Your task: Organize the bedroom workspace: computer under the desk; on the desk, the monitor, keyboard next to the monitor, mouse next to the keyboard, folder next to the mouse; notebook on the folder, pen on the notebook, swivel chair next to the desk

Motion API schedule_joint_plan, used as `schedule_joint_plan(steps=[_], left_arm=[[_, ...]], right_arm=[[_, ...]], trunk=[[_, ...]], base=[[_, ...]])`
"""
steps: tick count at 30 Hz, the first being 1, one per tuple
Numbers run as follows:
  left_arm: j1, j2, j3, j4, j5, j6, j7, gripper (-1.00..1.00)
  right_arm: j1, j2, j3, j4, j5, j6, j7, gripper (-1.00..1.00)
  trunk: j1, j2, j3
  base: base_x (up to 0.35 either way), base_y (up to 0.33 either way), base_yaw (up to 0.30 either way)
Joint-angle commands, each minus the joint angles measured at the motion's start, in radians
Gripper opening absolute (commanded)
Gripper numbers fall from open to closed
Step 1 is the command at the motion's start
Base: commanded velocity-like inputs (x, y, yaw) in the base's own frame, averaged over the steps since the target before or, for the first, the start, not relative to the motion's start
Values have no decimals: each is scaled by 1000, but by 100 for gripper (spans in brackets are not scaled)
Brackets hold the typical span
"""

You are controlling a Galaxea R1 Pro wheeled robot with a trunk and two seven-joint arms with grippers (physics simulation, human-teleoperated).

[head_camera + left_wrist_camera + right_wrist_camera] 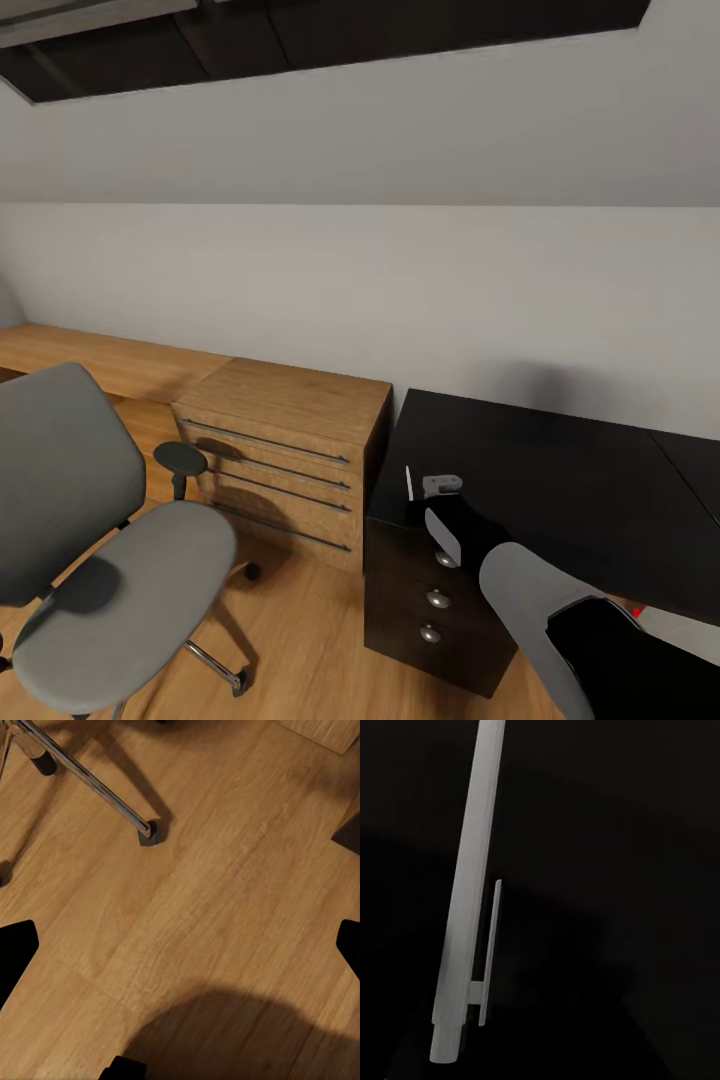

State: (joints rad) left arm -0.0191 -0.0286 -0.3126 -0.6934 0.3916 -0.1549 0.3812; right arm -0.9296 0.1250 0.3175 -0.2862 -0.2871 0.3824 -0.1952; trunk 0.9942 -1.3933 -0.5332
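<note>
Your right gripper (425,487) is over the slim white clipped pen (467,900) on the glossy black desk (560,480), so next grip it and carry it to wherever the notebook lies.

— How does the right arm sit?
— The right arm (530,590) reaches in from the head view's lower right, with a grey forearm and black wrist, ending in the right gripper (437,488). How its jaws stand cannot be made out.
— And the left gripper?
— The left gripper (180,945) points downward, its black fingers (15,952) spread wide apart.
</note>
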Motion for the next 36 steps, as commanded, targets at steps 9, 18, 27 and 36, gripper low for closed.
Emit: schedule_joint_plan(steps=[9, 18, 27, 36], left_arm=[[-1, 0, -6, 0, 10, -6, 7, 100], [-1, 1, -7, 0, 10, -8, 4, 100], [-1, 1, -7, 0, 9, -8, 5, 100], [-1, 1, -7, 0, 10, -8, 2, 100]], right_arm=[[0, -1, 8, 33, -12, 15, -7, -100], [0, -1, 8, 30, -12, 52, -4, -100], [0, -1, 9, 30, -11, 53, -4, -100], [0, -1, 9, 30, -12, 53, -4, -100]], trunk=[[0, 0, -1], [0, 0, -1], [0, 0, -1], [0, 0, -1]], base=[[0, 0, 0], [0, 0, 0], [0, 0, 0], [47, 0, 0]])
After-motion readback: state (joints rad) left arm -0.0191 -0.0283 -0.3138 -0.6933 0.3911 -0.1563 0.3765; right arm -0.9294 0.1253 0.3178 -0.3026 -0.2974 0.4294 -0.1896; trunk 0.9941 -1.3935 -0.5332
